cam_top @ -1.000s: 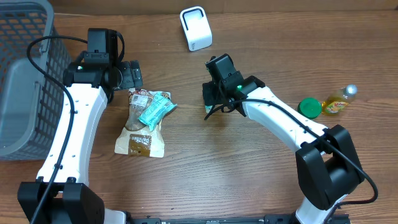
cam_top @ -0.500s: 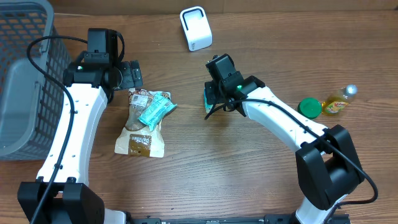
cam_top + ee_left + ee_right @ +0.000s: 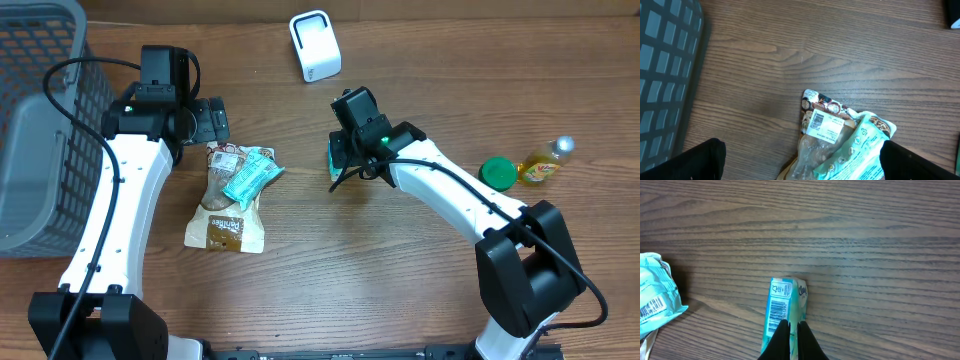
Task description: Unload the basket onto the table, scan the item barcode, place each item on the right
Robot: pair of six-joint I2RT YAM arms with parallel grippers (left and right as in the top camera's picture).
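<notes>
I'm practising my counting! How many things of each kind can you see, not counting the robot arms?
Packets: 3 (brown bag, teal pouch lying on it, small teal packet under the right gripper)
Bottles: 1 (yellow bottle)
Lids: 1 (green lid)
Scanners: 1 (white scanner)
Baskets: 1 (grey basket)
Total: 7

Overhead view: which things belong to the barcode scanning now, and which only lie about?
In the job: right gripper, shut above the teal packet with a barcode; white box, likely the scanner.
Lying about: brown bag, teal wrapper, basket, green cap, yellow bottle; left gripper, open.
</notes>
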